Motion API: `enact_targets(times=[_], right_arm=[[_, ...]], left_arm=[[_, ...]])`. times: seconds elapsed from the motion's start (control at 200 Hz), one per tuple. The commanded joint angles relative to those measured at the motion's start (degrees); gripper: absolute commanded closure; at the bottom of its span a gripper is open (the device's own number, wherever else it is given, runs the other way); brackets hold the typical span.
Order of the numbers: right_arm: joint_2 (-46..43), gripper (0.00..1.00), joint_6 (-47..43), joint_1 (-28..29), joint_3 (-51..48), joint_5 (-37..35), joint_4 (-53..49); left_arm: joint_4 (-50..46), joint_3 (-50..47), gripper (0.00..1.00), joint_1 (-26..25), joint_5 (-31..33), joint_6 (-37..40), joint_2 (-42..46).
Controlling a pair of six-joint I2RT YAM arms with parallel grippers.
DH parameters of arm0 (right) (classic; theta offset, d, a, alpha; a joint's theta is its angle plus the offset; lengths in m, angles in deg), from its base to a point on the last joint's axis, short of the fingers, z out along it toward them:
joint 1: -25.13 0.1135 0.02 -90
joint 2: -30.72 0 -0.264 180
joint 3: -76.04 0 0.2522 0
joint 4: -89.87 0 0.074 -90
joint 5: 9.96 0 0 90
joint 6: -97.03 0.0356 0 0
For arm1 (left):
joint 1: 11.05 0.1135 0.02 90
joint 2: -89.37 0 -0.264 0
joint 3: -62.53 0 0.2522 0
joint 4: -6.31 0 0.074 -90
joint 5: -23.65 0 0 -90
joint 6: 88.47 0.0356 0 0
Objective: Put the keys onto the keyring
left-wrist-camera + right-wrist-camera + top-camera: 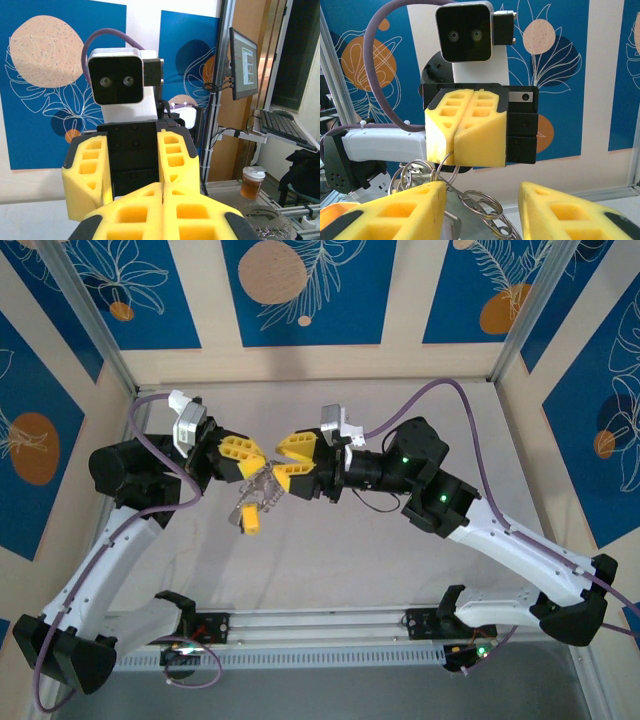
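Note:
Above the table my left gripper [262, 462] and right gripper [282, 462] meet tip to tip. A bunch of silvery keys [258, 492] and a yellow tag [251, 524] hangs under them. In the right wrist view the left gripper [453, 150] is shut on the thin grey keyring [441, 161], which hangs from its tips. My right gripper [480, 212] stands open below it. A flat silvery key [465, 220] with small split rings [483, 205] lies against its left finger [395, 210]. In the left wrist view the left gripper [166, 192] is pressed shut, and the right gripper's fingers [86, 172] face it.
Both arms arch over the pale table [340, 560] between the side walls. The aluminium rail [320, 625] with the arm bases runs along the near edge. A monitor [243, 62] and a cup [251, 182] stand outside the cell.

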Motion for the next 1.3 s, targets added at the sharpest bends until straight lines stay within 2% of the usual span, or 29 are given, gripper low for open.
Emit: enact_targets(times=[0.0, 0.42, 0.98, 1.07, 1.296], right_arm=[[-2.03, 0.56, 1.02, 0.74, 0.22, 0.23, 1.77], [-2.65, 0.54, 1.23, 0.73, -1.00, -0.43, 2.60], [0.73, 0.60, 2.29, 0.78, 0.81, 1.74, 3.01], [0.82, 0.65, 2.51, 0.82, 0.79, 1.82, 3.49], [1.41, 0.94, 1.90, 1.12, 0.97, 1.70, 2.97]], left_arm=[[2.58, 0.07, 1.00, -0.41, 2.09, -0.26, 0.16], [5.83, 0.45, 1.00, -0.49, 2.19, -2.97, -0.44], [7.28, 0.07, 1.00, -0.50, 1.88, -4.30, -0.13], [7.16, -0.12, 1.00, -0.48, 1.95, -4.32, 0.05], [7.16, -0.12, 1.00, -0.50, 2.36, -4.25, 0.07]])
